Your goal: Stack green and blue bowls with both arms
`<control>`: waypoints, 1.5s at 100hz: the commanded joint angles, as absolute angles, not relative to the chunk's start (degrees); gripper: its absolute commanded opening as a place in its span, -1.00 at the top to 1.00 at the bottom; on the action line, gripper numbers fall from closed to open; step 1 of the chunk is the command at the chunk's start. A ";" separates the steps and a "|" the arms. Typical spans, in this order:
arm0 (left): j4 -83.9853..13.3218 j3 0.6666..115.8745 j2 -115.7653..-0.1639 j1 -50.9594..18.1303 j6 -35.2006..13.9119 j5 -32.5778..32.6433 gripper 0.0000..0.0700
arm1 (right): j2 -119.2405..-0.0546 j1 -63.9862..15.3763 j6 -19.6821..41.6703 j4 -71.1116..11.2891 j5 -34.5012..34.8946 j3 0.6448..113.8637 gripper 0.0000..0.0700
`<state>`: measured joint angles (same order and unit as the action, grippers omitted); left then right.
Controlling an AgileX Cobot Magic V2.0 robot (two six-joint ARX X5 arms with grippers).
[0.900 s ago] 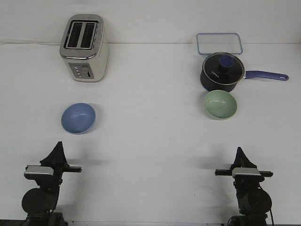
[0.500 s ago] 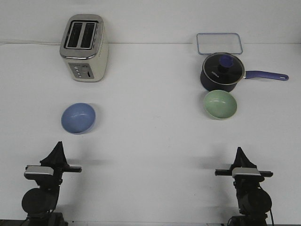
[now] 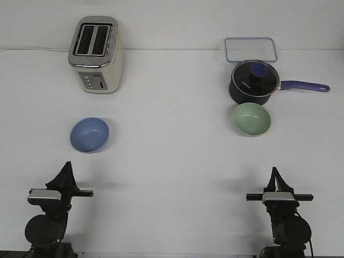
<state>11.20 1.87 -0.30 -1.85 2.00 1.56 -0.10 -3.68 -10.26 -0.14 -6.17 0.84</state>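
Only the right gripper (image 3: pixel 276 171) has shifted slightly; the left gripper (image 3: pixel 66 165) is unchanged. Both look pinched narrow, empty. Blue bowl (image 3: pixel 89 134) and green bowl (image 3: pixel 251 119) sit well apart; stacking not begun.

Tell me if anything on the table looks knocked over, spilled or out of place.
Nothing stands out. The blue bowl and green bowl sit upright and empty, well apart; the saucepan has its lid on, and the toaster stands upright.

Both arms sit low and apart, left tool (image 3: pixel 66 166) and right tool (image 3: pixel 275 172) pointing forward, closed.
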 commanded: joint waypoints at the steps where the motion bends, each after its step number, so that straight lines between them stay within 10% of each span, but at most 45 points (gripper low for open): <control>1: 12.03 0.80 -0.19 -1.85 1.72 1.61 0.96 | -0.08 -3.64 -10.11 1.76 -5.74 0.73 1.00; 52: 12.03 0.80 -0.19 -1.85 1.72 1.61 0.96 | -1.39 -3.66 22.28 -5.61 -4.32 7.05 1.00; 71: 12.03 0.80 -0.19 -1.85 1.72 1.61 0.96 | -11.55 -3.64 21.80 -14.72 -3.64 20.49 0.92; 101: 12.03 0.80 -0.19 -1.85 1.72 1.61 0.96 | -40.27 -3.01 20.29 -26.02 -2.90 43.81 -0.71; 150: 12.03 0.80 -0.19 -1.85 1.72 1.61 0.96 | -84.90 4.58 16.19 -30.92 3.29 70.15 -0.54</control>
